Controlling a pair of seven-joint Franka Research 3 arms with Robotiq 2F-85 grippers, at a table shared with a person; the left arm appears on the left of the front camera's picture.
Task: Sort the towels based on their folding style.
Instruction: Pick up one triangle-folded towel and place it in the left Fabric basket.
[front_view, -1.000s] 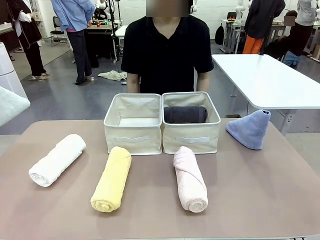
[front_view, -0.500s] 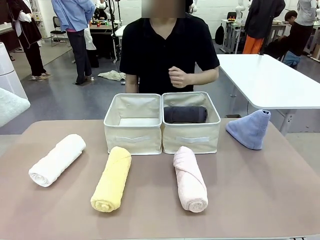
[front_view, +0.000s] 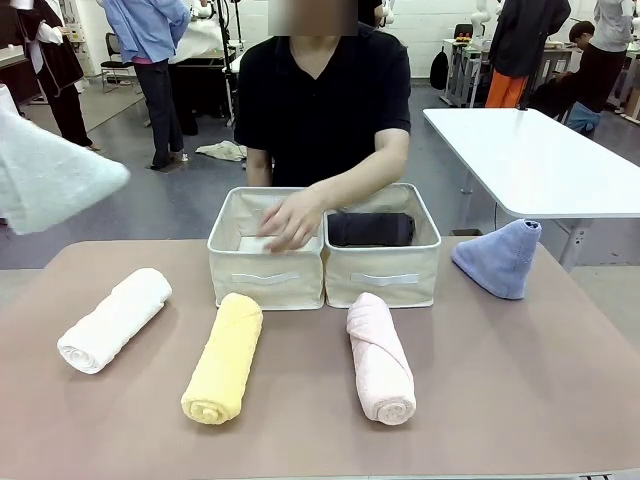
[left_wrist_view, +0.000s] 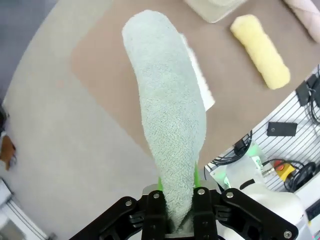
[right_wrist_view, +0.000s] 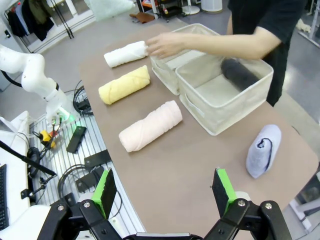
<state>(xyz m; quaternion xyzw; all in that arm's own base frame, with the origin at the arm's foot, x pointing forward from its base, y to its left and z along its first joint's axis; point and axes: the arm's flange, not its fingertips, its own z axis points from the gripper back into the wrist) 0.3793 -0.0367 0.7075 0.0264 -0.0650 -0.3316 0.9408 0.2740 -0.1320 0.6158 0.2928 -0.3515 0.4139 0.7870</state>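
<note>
Holding mint towel (left_wrist_view: 165, 115) clamped in left gripper (left_wrist_view: 178, 200), leaving right gripper (right_wrist_view: 165, 192) wide open, empty; only grey towel (front_view: 370, 229) binned so far.

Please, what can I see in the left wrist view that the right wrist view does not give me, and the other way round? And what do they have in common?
Left wrist view: the left gripper closed on the pale mint towel, seen up close.
Right wrist view: the open right gripper, both bins, the dark grey towel inside one, a person's hand at the other, and the blue cone towel.
Common to both: the yellow towel, the white towel, the pink towel and the table.
</note>
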